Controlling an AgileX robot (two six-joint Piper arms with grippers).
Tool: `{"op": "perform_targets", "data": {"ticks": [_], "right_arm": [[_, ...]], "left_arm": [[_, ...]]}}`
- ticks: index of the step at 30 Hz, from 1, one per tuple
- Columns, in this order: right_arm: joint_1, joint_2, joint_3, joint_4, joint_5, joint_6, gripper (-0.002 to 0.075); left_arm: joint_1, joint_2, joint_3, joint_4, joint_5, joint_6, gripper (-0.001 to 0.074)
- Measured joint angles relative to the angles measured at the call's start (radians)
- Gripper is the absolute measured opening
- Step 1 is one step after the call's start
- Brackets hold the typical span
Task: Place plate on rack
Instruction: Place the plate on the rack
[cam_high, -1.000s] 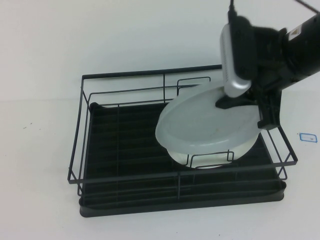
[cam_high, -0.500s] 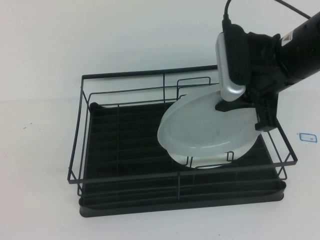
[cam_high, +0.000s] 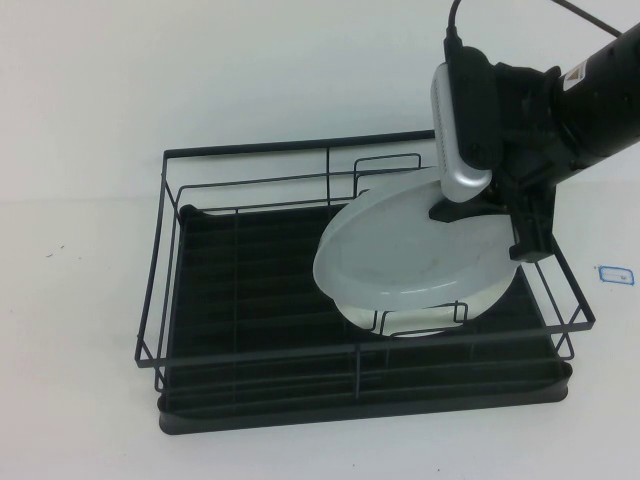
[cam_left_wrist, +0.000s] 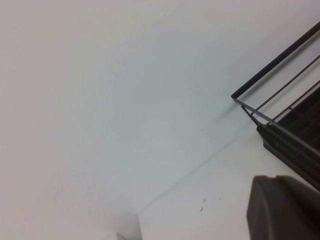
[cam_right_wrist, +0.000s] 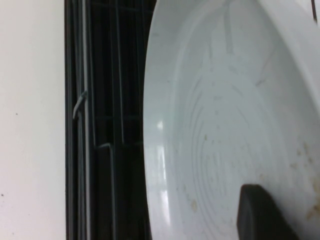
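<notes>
The pale grey-white plate (cam_high: 400, 250) is tilted over the right half of the black wire rack (cam_high: 245, 148), its left edge lowest. My right gripper (cam_high: 490, 228) is shut on the plate's right rim. The right wrist view shows the plate's ringed, speckled face (cam_right_wrist: 225, 125), one dark finger (cam_right_wrist: 265, 215) against it, and the rack (cam_right_wrist: 100, 100) beside it. My left gripper is out of the high view. Its wrist view shows one dark finger (cam_left_wrist: 280, 210) above the table near a corner of the rack (cam_left_wrist: 280, 125).
The held plate's whiter lower part shows at the rack, behind a wire divider loop (cam_high: 420, 318). The rack's left half shows only its ribbed tray (cam_high: 250, 280). A small blue-outlined marker (cam_high: 616, 272) lies on the white table at the right.
The right arm shifted slightly left and down with the plate a second ago. Over the last half second almost nothing has moved.
</notes>
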Motion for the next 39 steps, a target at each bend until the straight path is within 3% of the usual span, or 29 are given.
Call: {"op": "perform_targets", "data": {"ticks": [23, 39], "right_arm": [[0.000, 0.059, -0.026, -0.036, -0.010, 0.007, 0.0161], [0.000, 0.141, -0.026, -0.102, -0.012, 0.112, 0.0160]], "left_arm": [[0.000, 0.000, 0.000, 0.000, 0.004, -0.007, 0.0000], [0.002, 0.002, 0.000, 0.000, 0.004, -0.007, 0.0000]]}}
